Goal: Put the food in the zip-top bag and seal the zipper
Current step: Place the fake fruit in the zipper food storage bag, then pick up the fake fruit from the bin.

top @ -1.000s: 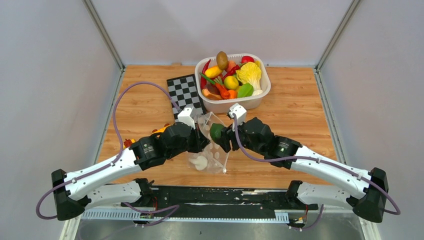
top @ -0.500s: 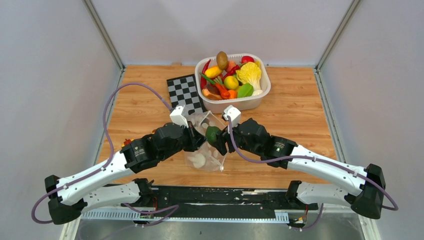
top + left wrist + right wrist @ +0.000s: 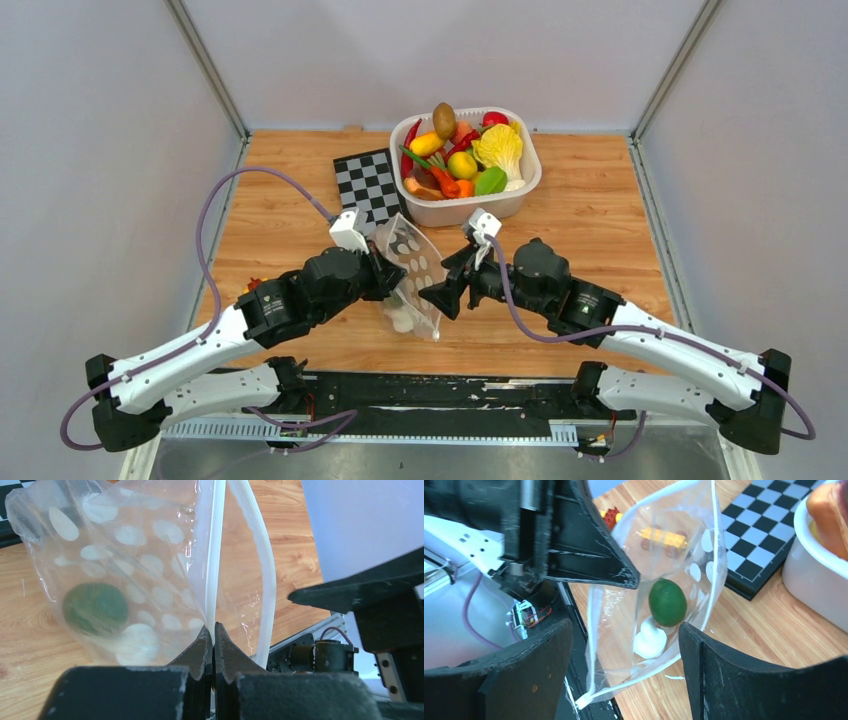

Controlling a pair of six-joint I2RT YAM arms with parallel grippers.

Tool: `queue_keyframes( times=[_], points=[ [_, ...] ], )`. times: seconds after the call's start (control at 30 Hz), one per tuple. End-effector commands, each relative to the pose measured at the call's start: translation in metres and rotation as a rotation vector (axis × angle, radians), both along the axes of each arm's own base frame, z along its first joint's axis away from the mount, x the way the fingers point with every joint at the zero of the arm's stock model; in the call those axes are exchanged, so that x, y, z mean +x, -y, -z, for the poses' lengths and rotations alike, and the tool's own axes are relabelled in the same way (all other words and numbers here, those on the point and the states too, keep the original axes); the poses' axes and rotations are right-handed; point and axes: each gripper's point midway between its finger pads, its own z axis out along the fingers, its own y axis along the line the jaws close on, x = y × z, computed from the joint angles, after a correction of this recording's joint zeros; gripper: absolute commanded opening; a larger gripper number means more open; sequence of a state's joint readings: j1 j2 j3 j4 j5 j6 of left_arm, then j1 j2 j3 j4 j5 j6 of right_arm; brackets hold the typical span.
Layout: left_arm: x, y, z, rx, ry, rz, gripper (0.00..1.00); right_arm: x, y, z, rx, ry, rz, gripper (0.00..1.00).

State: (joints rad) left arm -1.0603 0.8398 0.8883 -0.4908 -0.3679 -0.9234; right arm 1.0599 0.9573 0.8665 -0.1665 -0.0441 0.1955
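The zip-top bag [image 3: 412, 262] is a clear dotted pouch hanging mouth-up between the two arms. My left gripper [image 3: 213, 630] is shut on one side of its zipper [image 3: 216, 555], and the other zipper lip [image 3: 265, 580] bows away, so the mouth gapes. A green round fruit [image 3: 667, 601] and a white food piece [image 3: 650, 639] lie inside the bag. My right gripper [image 3: 624, 630] stands open and holds nothing, just right of the bag's mouth [image 3: 440, 297]. More food [image 3: 462, 150] fills the tub at the back.
The white tub [image 3: 520, 195] stands at the back centre, with a chessboard [image 3: 370, 185] to its left. A yellow toy brick car [image 3: 663, 537] and a red one [image 3: 612, 514] lie on the wooden table beyond the bag.
My right gripper opened and let the green fruit drop into the bag, then rose a little. The left arm shifted slightly left, still holding the bag.
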Motion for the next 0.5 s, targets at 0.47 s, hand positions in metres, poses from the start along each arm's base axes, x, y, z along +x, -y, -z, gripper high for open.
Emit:
queue_keyframes(
  times=[0.47],
  points=[
    [0.005,-0.007,0.009,0.028,0.001,-0.042,0.0,0.153,0.097,-0.023,-0.114,-0.004,0.653,0.81]
  ],
)
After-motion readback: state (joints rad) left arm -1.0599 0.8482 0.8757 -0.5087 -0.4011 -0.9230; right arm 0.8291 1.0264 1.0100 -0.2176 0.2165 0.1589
